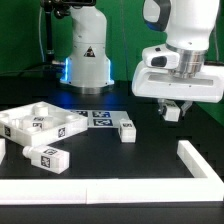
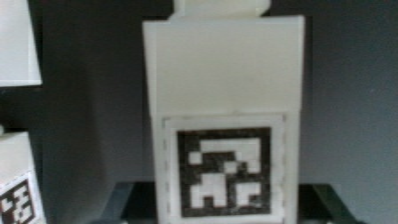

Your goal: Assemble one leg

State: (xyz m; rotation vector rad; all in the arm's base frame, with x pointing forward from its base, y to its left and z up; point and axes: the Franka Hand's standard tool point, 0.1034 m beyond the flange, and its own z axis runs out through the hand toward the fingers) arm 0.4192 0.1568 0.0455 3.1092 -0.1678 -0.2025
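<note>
Risk: the stubby white plastic leg with a black-and-white tag sticker point(image 2: 222, 100) could slip or tilt, because the end effector point(image 1: 172, 107) appears to pinch only one end, raised above the black desk point(image 1: 130, 165). The leg sits clamped between its fingers, well apart from the wide white tray-like panel point(image 1: 20, 126).

A: Exterior view: set off the near edge of the table point(image 1: 150, 160), slightly raised, facing the arm base point(image 1: 86, 62) at the far side. Mid distance.
B: Wrist view: looks along the gripper point(image 1: 173, 112), very close; one leg point(image 2: 217, 110) fills it.
A: Shared: that leg and another white tagged piece.
</note>
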